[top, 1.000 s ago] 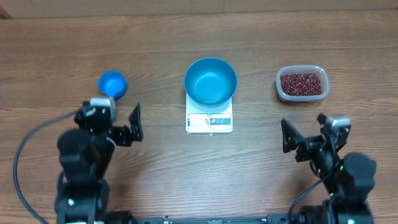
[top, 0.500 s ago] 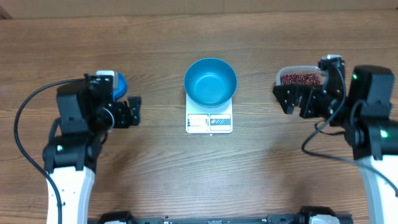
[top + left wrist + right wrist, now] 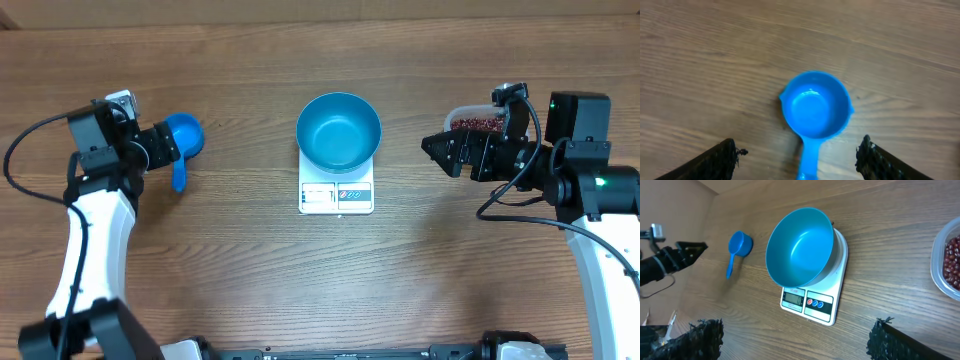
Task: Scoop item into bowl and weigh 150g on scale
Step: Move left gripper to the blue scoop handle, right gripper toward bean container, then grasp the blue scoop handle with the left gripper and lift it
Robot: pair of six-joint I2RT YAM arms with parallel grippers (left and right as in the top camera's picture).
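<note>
Left hand (image 3: 797, 145), wide, hangs over the scoop (image 3: 815, 107); right hand (image 3: 797, 326), wide, faces bowl (image 3: 800, 245) on scale (image 3: 812, 304), frame centre.

Site check, remote ops: I read this as a robotics lab test bench, not a home kitchen. Evidence: wood-grain table (image 3: 320, 290) w/ two white robot arms, left arm (image 3: 90, 240) & right arm (image 3: 600, 270), bases at near edge. Black cable (image 3: 7, 163) trails loose over the top. Props set out apart: scale (image 3: 336, 196), bowl (image 3: 338, 130), scoop (image 3: 183, 135), tub (image 3: 458, 115).
</note>
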